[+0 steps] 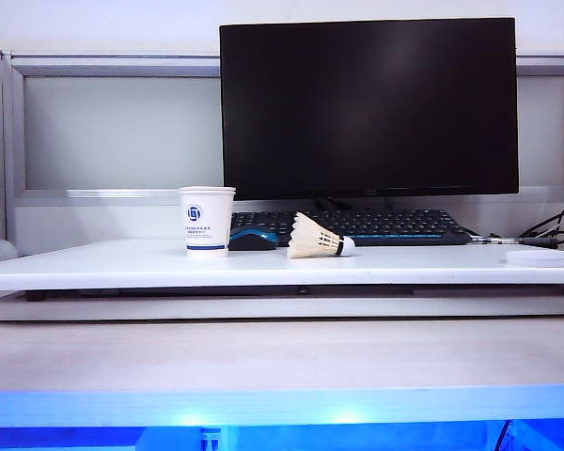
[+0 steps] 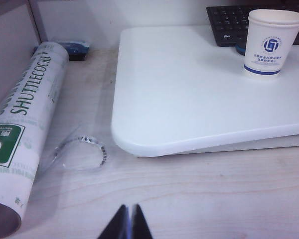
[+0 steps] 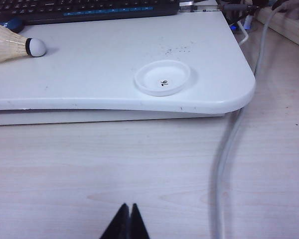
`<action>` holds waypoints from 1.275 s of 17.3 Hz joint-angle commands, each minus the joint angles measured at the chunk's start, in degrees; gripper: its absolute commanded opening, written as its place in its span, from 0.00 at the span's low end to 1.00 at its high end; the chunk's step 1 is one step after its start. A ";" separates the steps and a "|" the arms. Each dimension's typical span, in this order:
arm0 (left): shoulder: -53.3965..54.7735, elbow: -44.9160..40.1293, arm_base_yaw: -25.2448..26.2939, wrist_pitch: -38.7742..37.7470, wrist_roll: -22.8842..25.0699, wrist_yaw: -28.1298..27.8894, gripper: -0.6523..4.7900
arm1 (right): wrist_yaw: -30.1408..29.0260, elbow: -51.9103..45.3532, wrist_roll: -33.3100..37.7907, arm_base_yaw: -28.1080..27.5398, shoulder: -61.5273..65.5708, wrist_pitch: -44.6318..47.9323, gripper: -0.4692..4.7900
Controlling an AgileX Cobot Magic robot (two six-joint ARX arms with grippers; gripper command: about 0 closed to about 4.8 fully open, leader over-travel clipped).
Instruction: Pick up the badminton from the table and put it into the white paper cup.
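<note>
The badminton (image 1: 318,239) lies on its side on the white table (image 1: 122,263), cork tip pointing right; the right wrist view also catches the badminton (image 3: 15,47). Just to its left the white paper cup (image 1: 207,220) stands upright and empty-looking; the cup (image 2: 270,44) shows in the left wrist view too. My left gripper (image 2: 129,207) is shut and holds nothing, low over the wood-grain surface, well short of the table's edge (image 2: 139,144). Likewise my right gripper (image 3: 129,205) is shut and empty over the wood-grain surface, short of the table's edge (image 3: 139,104). Neither gripper shows in the exterior view.
A dark monitor (image 1: 368,108), a keyboard (image 1: 357,225) and a blue mouse (image 1: 254,240) stand behind the cup. A round white lid (image 3: 162,77) lies on the table's right part. A shuttlecock tube (image 2: 25,119) and a clear plastic ring (image 2: 84,152) lie left. A grey cable (image 3: 229,149) runs right.
</note>
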 commanded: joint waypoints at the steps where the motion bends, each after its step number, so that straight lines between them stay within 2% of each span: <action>1: 0.04 -0.07 0.02 -1.14 -1.03 0.24 0.16 | -0.02 0.33 0.00 0.00 -0.17 1.31 0.08; 2: 0.04 -0.07 0.02 -1.14 -1.03 0.24 0.16 | -0.04 0.42 0.00 0.00 -0.17 5.14 0.08; 6: 0.04 -0.07 0.02 -1.14 -1.05 0.31 0.16 | -1.57 0.61 0.04 0.02 -0.17 9.64 0.11; 7: 0.04 -0.07 0.02 -1.11 -1.05 0.44 0.16 | -1.57 0.63 0.07 0.02 -0.17 10.34 0.21; 8: 0.04 -0.07 0.02 -1.14 -1.05 0.44 0.16 | -1.49 0.85 0.50 0.02 -0.17 10.71 0.42; 14: 0.04 -0.07 0.02 -0.96 -1.46 2.32 0.16 | -1.55 6.45 4.98 0.02 0.94 12.31 0.54; 15: 0.04 -0.04 0.02 -0.94 -1.46 2.60 0.16 | -1.55 7.78 6.97 0.02 2.93 13.51 0.66; 17: 0.04 -0.04 0.00 -0.94 -1.46 2.60 0.16 | -2.14 9.70 8.04 0.04 7.34 15.34 0.73; 19: 0.04 -0.04 0.00 -0.94 -1.46 2.60 0.16 | -6.82 13.40 8.04 0.07 17.38 20.00 0.73; 22: 0.04 -0.04 0.02 -0.94 -1.49 2.62 0.16 | -8.74 18.40 9.44 0.13 30.27 26.16 0.76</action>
